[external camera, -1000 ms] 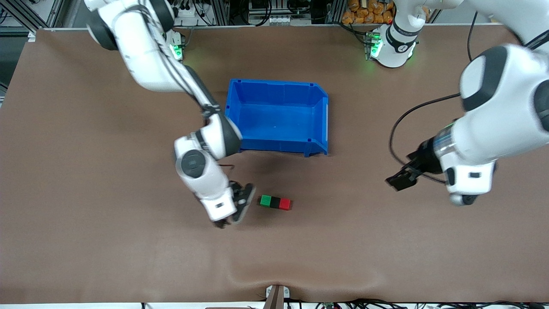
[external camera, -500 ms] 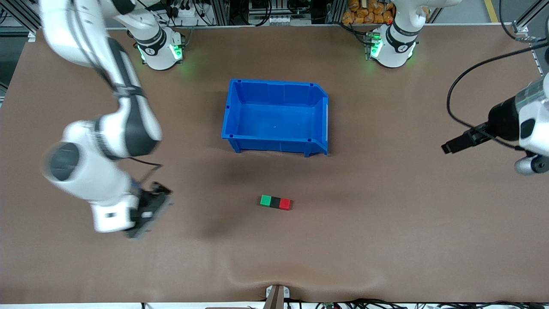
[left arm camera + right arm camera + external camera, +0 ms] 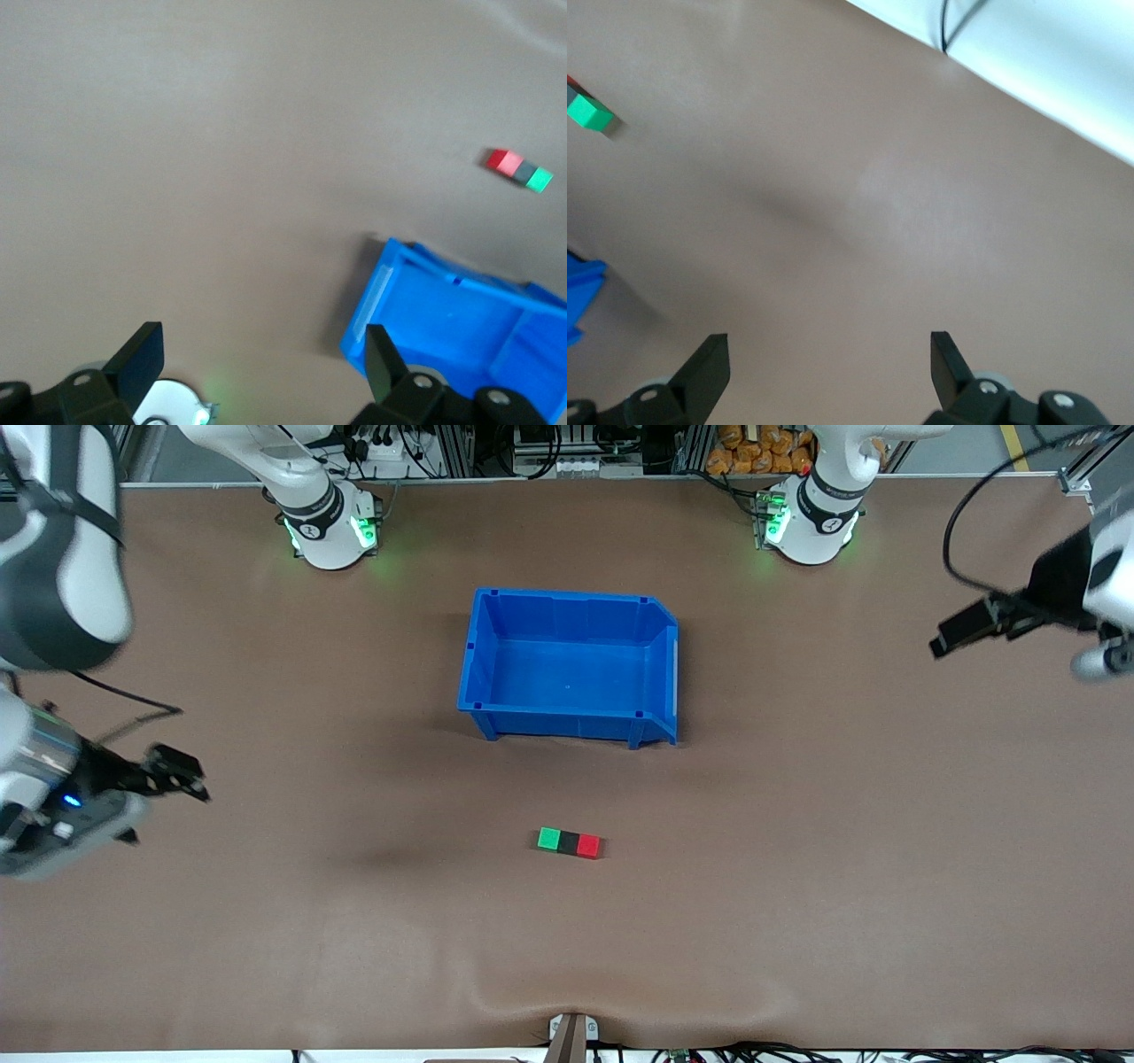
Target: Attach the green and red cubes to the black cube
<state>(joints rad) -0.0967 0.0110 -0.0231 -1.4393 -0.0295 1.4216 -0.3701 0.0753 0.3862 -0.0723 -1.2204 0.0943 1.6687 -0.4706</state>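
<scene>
Cubes in a joined row on the brown table (image 3: 797, 868): green cube (image 3: 549, 838), black cube (image 3: 569, 842) and red cube (image 3: 587, 846), each touching the next, with the black one in the middle. The green cube lies toward my right arm's end of the table, the red cube toward my left arm's end. The row sits nearer to the front camera than the blue bin (image 3: 656, 662), well apart from it, with bare table all round it and nothing across the way to it.

The blue bin stands open-topped at mid-table between my two bases and the cubes; its floor shows plain blue, with no cube inside.

My left gripper (image 3: 961, 633) hangs in the air over the table's edge at my left arm's end, well apart from bin and cubes; its jaws stand apart and hold nothing. My left wrist view shows the bin's corner (image 3: 461, 310) and the cube row (image 3: 520, 169) well apart from it.

My right gripper (image 3: 177, 772) hangs over my right arm's end of the table, jaws likewise apart and empty. My right wrist view catches the green cube (image 3: 589, 112), parts of the black and red cubes and a corner of the bin at the frame's edge.
</scene>
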